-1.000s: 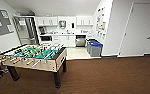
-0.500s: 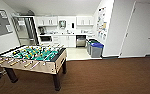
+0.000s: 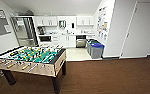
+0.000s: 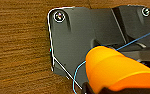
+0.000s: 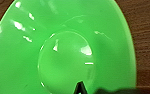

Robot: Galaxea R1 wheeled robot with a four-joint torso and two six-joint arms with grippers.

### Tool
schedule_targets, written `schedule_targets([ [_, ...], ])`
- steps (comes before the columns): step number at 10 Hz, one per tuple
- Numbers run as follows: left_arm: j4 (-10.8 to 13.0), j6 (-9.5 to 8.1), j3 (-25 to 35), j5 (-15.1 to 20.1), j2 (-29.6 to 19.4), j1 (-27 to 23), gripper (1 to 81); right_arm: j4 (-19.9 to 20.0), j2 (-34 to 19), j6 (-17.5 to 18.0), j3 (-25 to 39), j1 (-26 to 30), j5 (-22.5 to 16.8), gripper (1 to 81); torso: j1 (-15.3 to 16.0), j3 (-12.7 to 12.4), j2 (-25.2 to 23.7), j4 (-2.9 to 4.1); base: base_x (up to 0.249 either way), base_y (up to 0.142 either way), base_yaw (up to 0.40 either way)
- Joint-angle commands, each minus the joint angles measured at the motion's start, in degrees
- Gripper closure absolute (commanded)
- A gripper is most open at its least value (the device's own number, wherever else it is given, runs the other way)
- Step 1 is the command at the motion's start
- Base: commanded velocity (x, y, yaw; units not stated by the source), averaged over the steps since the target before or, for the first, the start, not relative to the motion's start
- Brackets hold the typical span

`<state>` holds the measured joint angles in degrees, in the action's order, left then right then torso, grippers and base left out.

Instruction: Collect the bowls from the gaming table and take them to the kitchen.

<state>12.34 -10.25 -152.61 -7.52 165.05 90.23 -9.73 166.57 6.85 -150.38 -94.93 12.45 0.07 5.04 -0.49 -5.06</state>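
Observation:
In the left wrist view the orange bowl (image 4: 116, 70) hangs close to the camera over brown floor, with my left gripper (image 4: 87, 88) shut on its rim. In the right wrist view the lime green bowl (image 5: 63, 55) is seen from above, and my right gripper (image 5: 80, 88) is shut on its edge, a dark fingertip showing against the plastic. The kitchen (image 3: 66, 35) lies straight ahead at the back of the room in the head view, with white cabinets and a counter. The gaming table is in view.
A table-football table (image 3: 53, 68) stands on the brown floor at the near left. Grey bins with blue and green lids (image 3: 96, 51) sit by the right wall at the kitchen's edge. A white door (image 3: 143, 32) is at the right. Open floor runs from me to the kitchen.
The whole head view has shifted slightly, with the kitchen and bins a little nearer, so the camera has moved forward.

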Motion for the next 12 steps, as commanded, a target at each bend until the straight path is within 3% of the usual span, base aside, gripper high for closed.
schedule_targets([
  [1,0.67,0.41,-0.23,2.78,-0.77,-1.59,81.1,-1.17,-0.34,-0.17,0.1,1.18,-2.34,81.1,0.0,0.0,0.0,0.0,0.136,0.0,0.0],
  [12,0.67,0.41,-0.23,2.78,-0.59,-1.59,81.1,-1.52,0.19,-0.26,-0.07,1.18,-2.43,81.1,0.0,0.0,0.0,0.0,0.136,0.0,0.0],
])
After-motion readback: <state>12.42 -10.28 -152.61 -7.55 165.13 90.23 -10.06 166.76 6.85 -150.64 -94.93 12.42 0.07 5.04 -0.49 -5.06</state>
